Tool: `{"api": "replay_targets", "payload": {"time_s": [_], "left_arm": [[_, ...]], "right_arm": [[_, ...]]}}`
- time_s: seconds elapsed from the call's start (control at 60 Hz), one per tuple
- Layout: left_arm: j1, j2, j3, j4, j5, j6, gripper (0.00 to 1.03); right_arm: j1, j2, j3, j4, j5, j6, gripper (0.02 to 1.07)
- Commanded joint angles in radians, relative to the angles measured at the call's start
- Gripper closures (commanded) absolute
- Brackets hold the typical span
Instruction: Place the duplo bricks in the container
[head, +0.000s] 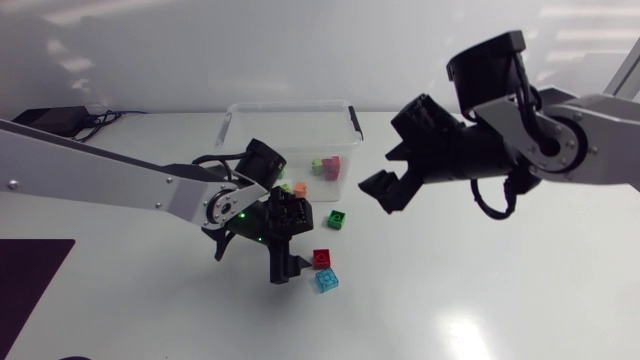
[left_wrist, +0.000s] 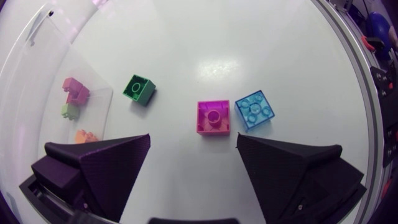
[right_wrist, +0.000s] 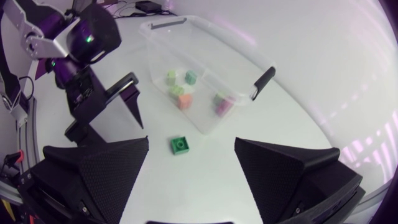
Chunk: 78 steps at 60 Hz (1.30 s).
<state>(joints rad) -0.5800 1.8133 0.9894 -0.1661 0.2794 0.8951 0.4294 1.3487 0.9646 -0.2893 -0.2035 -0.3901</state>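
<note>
**Left arm.** My left gripper (left_wrist: 193, 155), fingers spread wide and holding nothing, hangs over two loose bricks that lie just beside each other. A red brick (left_wrist: 213, 117), pinkish in the left wrist view, sits just ahead of the gap, and a blue brick (left_wrist: 254, 110) lies ahead of one finger.

**Right arm.** My right gripper (head: 390, 185), fingers likewise apart and empty, is held above the table (head: 480, 290) beside the clear container (head: 290, 135).

**Bricks.** A green brick (head: 337, 219) lies apart from the other two, nearer the container. It is the only loose brick the right wrist view shows. Pink, green and orange bricks (right_wrist: 184, 99) lie inside the container. The blue brick lies well in from the table's edge.
</note>
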Motion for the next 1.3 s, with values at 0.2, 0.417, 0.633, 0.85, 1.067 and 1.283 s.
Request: {"api": "replay_targets", "payload": {"time_s": [0.2,0.417,0.633,0.85,1.067,1.283], "left_arm": [[-0.021,0.098,0.114,-0.104,-0.022,0.041,0.16],[-0.043,0.13,0.166,-0.177,-0.025,0.033,0.22],[-0.061,0.155,0.189,-0.205,-0.023,0.027,0.34],[-0.077,0.173,0.203,-0.219,-0.023,0.01,0.69],[-0.07,0.178,0.193,-0.247,-0.017,0.005,0.74],[0.025,0.054,0.155,-0.296,0.02,0.018,0.75]], "right_arm": [[-0.026,-0.079,-0.175,0.045,-0.039,-0.016,0.07],[-0.017,-0.108,-0.247,0.064,-0.04,-0.012,0.07],[-0.012,-0.148,-0.283,0.061,-0.04,-0.01,0.07],[0.071,-0.123,-0.297,0.036,-0.022,0.01,0.07],[0.14,-0.01,-0.254,0.033,0.003,0.068,0.07],[0.227,0.136,-0.158,-0.013,0.023,0.151,0.11]]}}
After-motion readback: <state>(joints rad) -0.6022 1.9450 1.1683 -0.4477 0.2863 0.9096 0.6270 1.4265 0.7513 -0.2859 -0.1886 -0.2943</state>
